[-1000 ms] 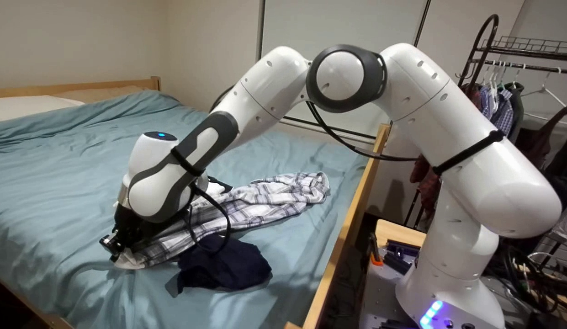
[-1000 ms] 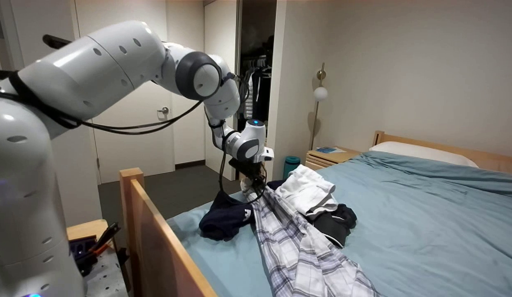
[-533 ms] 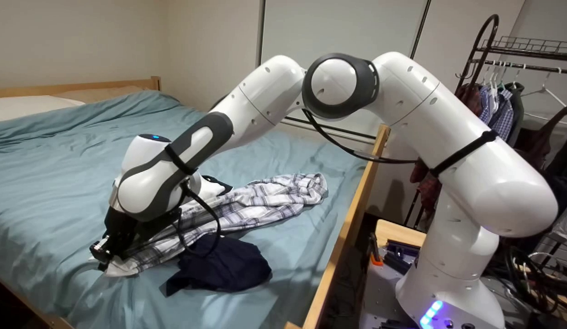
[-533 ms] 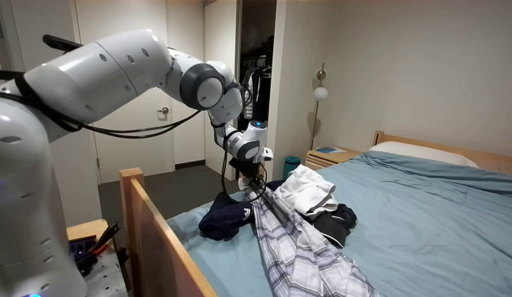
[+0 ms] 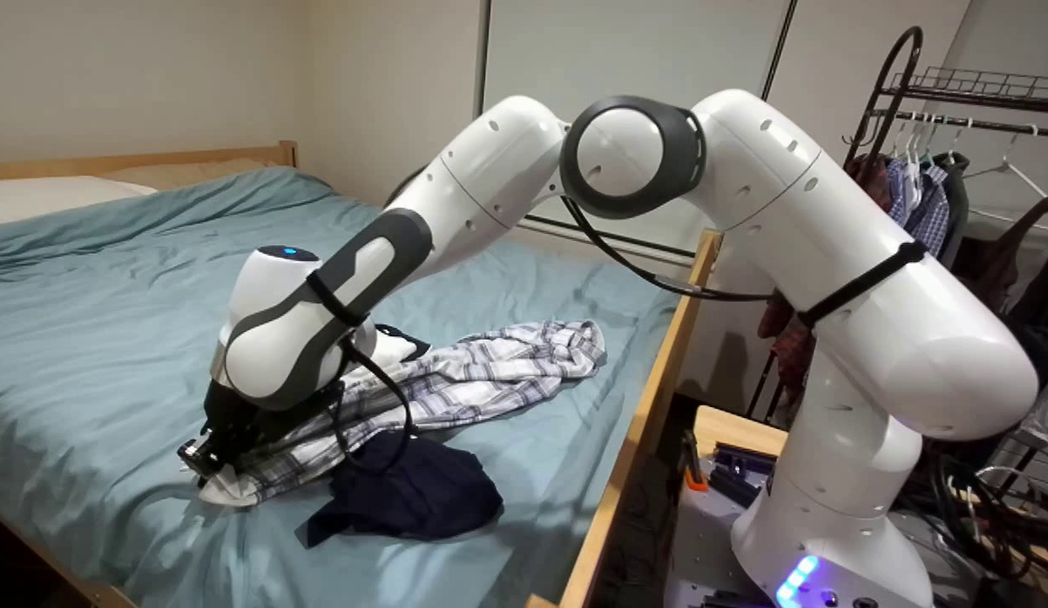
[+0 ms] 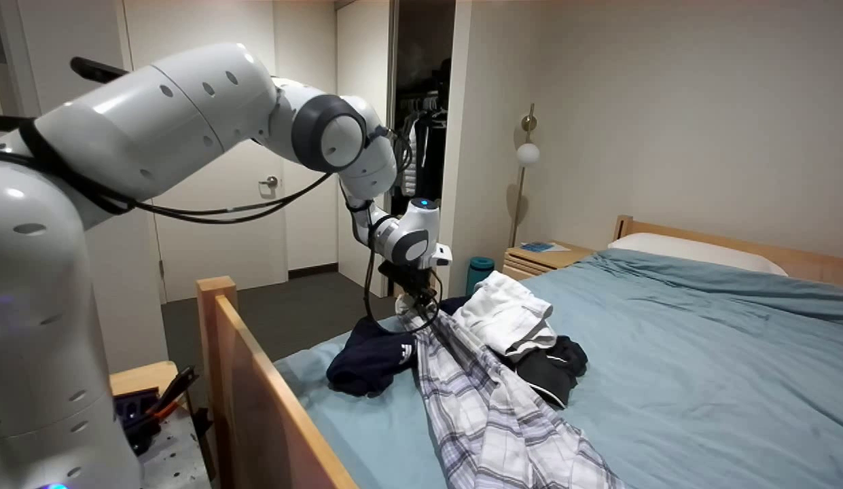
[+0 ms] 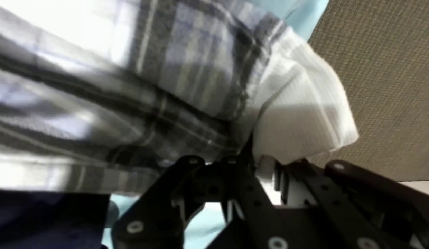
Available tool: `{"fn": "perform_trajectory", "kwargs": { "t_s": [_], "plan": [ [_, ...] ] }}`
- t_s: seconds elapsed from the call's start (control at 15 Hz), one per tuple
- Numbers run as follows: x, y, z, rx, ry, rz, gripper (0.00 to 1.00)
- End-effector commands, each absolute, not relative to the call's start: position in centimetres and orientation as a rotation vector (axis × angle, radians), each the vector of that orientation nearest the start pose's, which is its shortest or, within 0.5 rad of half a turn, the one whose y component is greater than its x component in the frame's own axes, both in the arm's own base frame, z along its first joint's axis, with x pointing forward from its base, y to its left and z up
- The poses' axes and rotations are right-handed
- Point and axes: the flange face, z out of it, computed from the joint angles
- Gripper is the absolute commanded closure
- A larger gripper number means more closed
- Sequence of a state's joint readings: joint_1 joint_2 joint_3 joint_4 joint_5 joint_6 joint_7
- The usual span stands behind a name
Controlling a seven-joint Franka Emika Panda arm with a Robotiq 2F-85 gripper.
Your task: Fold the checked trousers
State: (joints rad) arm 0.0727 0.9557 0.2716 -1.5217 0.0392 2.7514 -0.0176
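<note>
The checked trousers [image 5: 481, 384] lie lengthwise on the blue bed sheet, white with dark plaid lines, in both exterior views [image 6: 492, 414]. In the wrist view they [image 7: 200, 58] fill the upper left and end in a plain white band [image 7: 300, 114]. My gripper [image 5: 207, 469] is low over the far end of the trousers from the robot base, also in an exterior view [image 6: 418, 295]. In the wrist view the white band runs between the fingertips [image 7: 264, 162], and the gripper appears shut on it. The gripper and arm partly hide this end in the exterior views.
A dark navy garment [image 5: 418, 490] lies beside the trousers near the gripper. A white garment [image 6: 506, 316] and a black one [image 6: 553, 373] lie on their other side. A wooden bed rail [image 6: 278, 401] stands between bed and robot base. Brown floor [image 7: 383, 86] shows past the sheet edge.
My gripper moved outward and down, then back slightly toward the base. The white end of the trousers moved along with it. The near edge of the navy garment shifted slightly.
</note>
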Motion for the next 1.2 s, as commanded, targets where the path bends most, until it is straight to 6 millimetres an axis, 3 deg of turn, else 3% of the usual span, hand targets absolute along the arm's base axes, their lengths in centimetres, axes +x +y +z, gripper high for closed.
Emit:
{"fn": "perform_trajectory", "kwargs": {
  "t_s": [0.0,0.27,0.53,0.6,0.73,0.87,0.93,1.07,1.13],
  "plan": [
    [66.4,18.2,17.1,-2.932,0.005,-0.405,0.95],
    [63.2,14.4,18.7,-2.96,0.325,-0.419,0.95],
    [58.9,9.2,20.1,-2.966,0.647,-0.426,0.95],
    [62.2,11.0,18.6,-2.987,0.497,-0.42,0.95],
    [61.6,10.2,18.9,-2.993,0.521,-0.419,0.9],
    [61.9,10.8,18.8,-2.99,0.509,-0.422,0.9],
    [62.9,11.3,18.4,-2.967,0.455,-0.41,0.95],
    [62.8,9.8,19.3,-2.967,0.505,-0.442,0.95],
    [61.9,8.1,20.0,-2.976,0.603,-0.46,0.95]
  ]
}}
